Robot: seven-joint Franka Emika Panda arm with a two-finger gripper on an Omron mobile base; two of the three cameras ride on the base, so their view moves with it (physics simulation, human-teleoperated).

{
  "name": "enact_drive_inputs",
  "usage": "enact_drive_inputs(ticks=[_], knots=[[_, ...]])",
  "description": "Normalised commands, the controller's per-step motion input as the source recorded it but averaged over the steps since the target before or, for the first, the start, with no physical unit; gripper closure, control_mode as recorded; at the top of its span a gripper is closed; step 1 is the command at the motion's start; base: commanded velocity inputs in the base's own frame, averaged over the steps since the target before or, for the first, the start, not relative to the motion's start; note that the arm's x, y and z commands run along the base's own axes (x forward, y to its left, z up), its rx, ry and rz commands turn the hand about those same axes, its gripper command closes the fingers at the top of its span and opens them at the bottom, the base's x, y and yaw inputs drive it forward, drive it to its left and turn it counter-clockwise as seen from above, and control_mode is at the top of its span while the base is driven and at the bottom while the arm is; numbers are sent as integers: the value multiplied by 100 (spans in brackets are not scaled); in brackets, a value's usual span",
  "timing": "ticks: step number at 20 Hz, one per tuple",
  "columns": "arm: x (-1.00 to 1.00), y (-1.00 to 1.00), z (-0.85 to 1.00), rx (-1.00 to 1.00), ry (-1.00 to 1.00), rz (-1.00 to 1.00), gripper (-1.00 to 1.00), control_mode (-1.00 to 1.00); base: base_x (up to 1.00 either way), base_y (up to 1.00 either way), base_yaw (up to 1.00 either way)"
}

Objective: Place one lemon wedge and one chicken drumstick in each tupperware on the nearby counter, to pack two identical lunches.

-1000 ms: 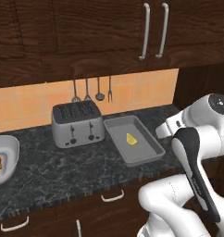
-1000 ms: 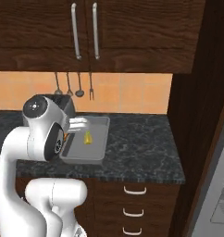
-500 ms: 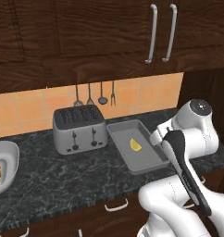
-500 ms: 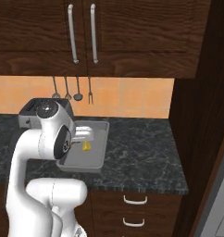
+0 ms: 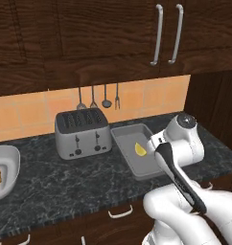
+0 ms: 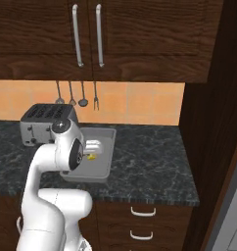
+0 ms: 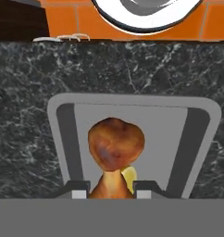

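Drumstick (image 7: 115, 155) in tool (image 7: 111, 192) over rectangular tupperware (image 7: 197, 134)

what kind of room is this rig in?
A home kitchen, rendered in simulation. Giveaways: a silver toaster on a dark stone counter, cooking utensils hanging on an orange tiled wall, and dark wood cabinets above.
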Motion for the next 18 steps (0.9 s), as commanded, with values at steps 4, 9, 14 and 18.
enact_drive_inputs(ticks=[4, 9, 14, 18], knots=[[59, 0, -43, 0, 0, 0, 100, -100, 0, 0, 0], [54, 0, -28, 0, 1, 0, 100, -100, 0, 0, 0], [54, 0, -56, 0, 0, 0, 100, -100, 0, 0, 0], [47, 7, -61, 0, 0, 0, -100, -100, 0, 0, 0]])
